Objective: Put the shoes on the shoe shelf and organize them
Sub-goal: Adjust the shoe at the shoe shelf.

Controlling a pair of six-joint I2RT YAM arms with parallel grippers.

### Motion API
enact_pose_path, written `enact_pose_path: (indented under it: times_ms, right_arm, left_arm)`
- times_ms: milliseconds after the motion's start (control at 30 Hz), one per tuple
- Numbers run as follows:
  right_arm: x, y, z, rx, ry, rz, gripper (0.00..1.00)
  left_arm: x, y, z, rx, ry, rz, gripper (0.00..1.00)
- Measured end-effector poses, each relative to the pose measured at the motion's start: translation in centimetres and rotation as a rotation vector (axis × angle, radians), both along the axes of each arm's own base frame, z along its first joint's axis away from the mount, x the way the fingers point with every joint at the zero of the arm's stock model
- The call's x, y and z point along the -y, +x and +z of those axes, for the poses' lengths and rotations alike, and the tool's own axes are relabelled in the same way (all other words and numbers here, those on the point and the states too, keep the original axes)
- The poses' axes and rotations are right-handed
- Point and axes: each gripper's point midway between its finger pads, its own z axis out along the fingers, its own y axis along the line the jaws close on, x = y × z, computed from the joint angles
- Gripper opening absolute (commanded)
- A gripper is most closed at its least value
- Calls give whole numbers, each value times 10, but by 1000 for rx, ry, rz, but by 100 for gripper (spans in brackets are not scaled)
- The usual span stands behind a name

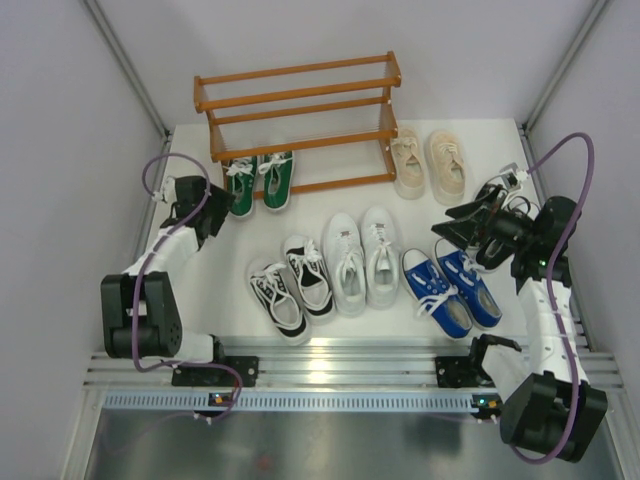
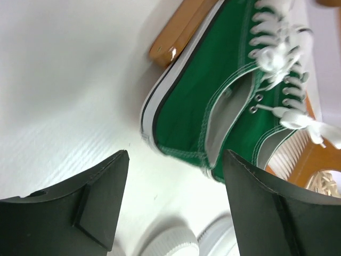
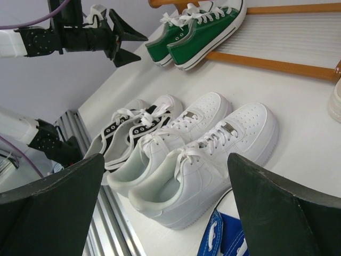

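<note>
The orange-brown shoe shelf (image 1: 300, 110) stands at the back. The green pair (image 1: 260, 180) lies at its lowest rails, heels toward me. The beige pair (image 1: 428, 160) lies to the shelf's right. On the table in front lie the black-and-white pair (image 1: 290, 285), the plain white pair (image 1: 360, 258) and the blue pair (image 1: 452, 290). The black canvas pair is partly hidden by my right gripper. My left gripper (image 1: 226, 202) is open and empty, just beside the left green shoe (image 2: 213, 106), not touching. My right gripper (image 1: 447, 222) is open and empty, above the blue pair, facing the white pair (image 3: 202, 154).
The table has white walls on the left, right and back. A metal rail (image 1: 330, 365) runs along the near edge. The shelf's bottom rail (image 2: 176, 45) passes under the green shoe. A white shoe toe (image 2: 170, 248) lies below my left gripper.
</note>
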Motion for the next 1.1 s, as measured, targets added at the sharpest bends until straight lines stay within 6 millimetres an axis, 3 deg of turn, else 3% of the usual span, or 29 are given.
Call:
enact_pose_path:
  times_ms: [200,367,533,767,900,933,1100]
  right_arm:
    - [0,-1,1,1,1,3,99]
    - [-1,-1,1,-1,3,5,100]
    - [-1,-1,1,-4,5,6,99]
    - [-1,-1,1,-4,5,6,99]
    - [-1,-1,1,-4,5,6,100]
    - [-1,-1,1,-4,5,6,99]
    - [-1,-1,1,-4,5,6,99]
  left_arm:
    - [13,-17,-10,-111,-135,34,77]
    - [19,-7,-3,-119,-203,58,77]
    - [20,1,-9,-143,-237,83,75]
    - [14,-1,-23,-191,-244,149,63]
    - [13,5,-26,-196,-256,165,46]
    - [13,7,-25,-195,-261,169,35]
    - [12,10,-25,-197,-266,182,18]
